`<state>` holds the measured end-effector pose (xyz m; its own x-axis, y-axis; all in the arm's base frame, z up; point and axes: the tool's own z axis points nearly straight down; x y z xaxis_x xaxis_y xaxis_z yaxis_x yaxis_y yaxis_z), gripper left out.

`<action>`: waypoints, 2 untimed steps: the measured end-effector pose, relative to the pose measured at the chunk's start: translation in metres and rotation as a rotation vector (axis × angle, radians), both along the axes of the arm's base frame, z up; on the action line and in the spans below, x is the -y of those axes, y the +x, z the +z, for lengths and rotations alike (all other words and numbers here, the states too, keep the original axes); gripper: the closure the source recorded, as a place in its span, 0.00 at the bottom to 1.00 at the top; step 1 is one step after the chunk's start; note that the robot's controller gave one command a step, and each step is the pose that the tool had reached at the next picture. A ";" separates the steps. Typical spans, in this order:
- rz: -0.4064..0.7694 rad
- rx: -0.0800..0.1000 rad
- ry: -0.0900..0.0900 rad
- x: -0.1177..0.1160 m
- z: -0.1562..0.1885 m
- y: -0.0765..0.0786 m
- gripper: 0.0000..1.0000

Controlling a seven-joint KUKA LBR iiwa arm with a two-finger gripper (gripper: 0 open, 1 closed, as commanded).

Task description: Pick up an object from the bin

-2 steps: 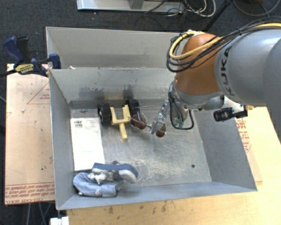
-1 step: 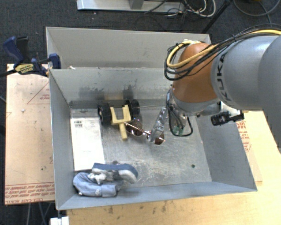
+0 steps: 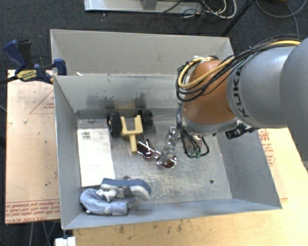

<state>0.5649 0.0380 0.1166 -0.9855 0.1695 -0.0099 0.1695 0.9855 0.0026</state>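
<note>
— Since the gripper (image 3: 168,155) hangs over the small sunglasses (image 3: 145,150) in the middle of the bin (image 3: 138,55), how will they handle?
— Light, thin and slippery-lensed, I'd judge. Take the bridge. Open or closed, I cannot tell.
— Room?
— Bare metal floor (image 3: 205,176) around them, with the tan wheeled toy (image 3: 131,126) just behind.

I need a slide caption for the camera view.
The hand over sunglasses in the grey bin, near a wheeled toy.

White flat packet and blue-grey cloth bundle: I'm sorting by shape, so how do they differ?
The white flat packet lies flat and rectangular; the blue-grey cloth bundle is crumpled and lumpy. The packet is longer, the bundle thicker. Both lie left in the bin, away from the hand.
</note>
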 end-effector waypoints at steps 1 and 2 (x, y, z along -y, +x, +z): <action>0.086 -0.023 -0.001 -0.007 0.013 -0.002 1.00; 0.007 -0.005 0.002 -0.010 0.075 0.006 1.00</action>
<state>0.5711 0.0484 0.1916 -0.9867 0.1625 -0.0046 0.1625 0.9867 0.0034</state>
